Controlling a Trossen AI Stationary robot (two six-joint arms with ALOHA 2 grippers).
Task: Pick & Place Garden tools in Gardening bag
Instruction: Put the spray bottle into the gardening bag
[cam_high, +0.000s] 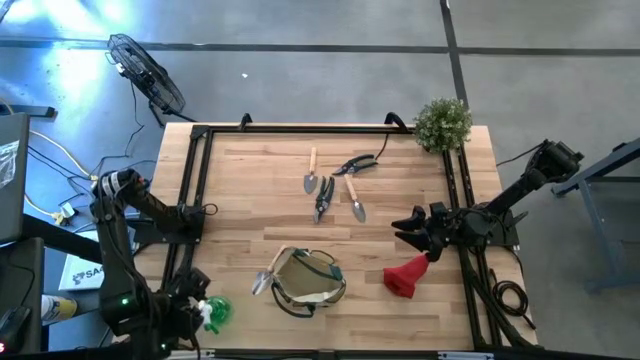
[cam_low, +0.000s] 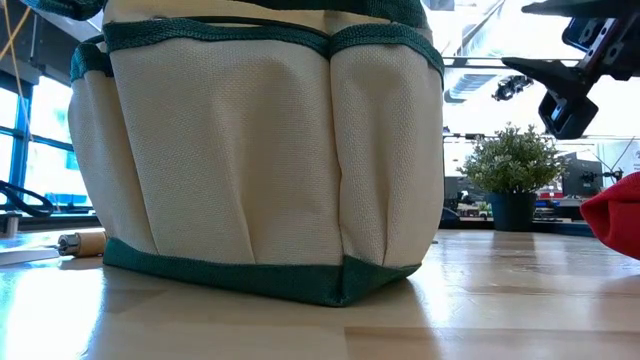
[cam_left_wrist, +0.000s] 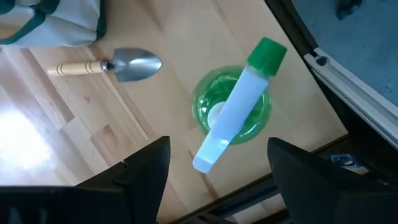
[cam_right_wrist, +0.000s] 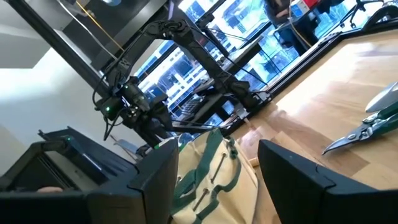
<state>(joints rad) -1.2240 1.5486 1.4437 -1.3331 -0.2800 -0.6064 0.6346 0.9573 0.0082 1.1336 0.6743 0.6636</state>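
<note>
While both arms hung over the counter (cam_high: 250, 190), the high view showed the left gripper (cam_high: 185, 310) above the spray bottle (cam_high: 213, 311) at the near left corner, the gardening bag (cam_high: 308, 280) near mid-front with a trowel (cam_high: 264, 281) touching its left side, and two more trowels and two pruners lying loose behind it. The right gripper (cam_high: 415, 228) hovered behind the red cone (cam_high: 404, 277). From the low view, the bag's soft fabric wall filled the picture. Through the left wrist view, the jaws stood apart astride the bottle, which stood upright, white spray head diagonal, green cap toward the counter's frame rail; it looked light, smooth plastic, best pinched across its white barrel. Through the right wrist view, those jaws stood apart, empty.
</note>
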